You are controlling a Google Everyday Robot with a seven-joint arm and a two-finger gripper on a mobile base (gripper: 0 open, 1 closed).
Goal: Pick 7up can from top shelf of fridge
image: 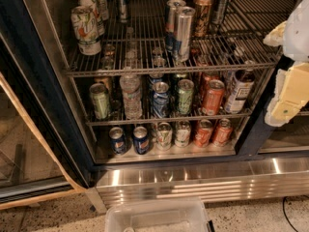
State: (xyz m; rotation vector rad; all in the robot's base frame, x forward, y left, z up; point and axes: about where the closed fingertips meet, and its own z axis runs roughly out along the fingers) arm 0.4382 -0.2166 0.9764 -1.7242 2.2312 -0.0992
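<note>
While your gripper (286,98) hangs at frame right, well apart from the cans | grip: cannot tell | 7up can (86,29) upright, top shelf (145,36) left.

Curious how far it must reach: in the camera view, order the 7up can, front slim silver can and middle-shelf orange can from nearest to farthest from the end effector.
From the end effector at the right edge:
1. Orange can, middle shelf, right.
2. Slim silver can, top shelf, centre.
3. 7up can, top shelf, far left.

7up can (87,27) whitish-green-red | top shelf (145,69) silver grid | jaws cream, far right
</note>
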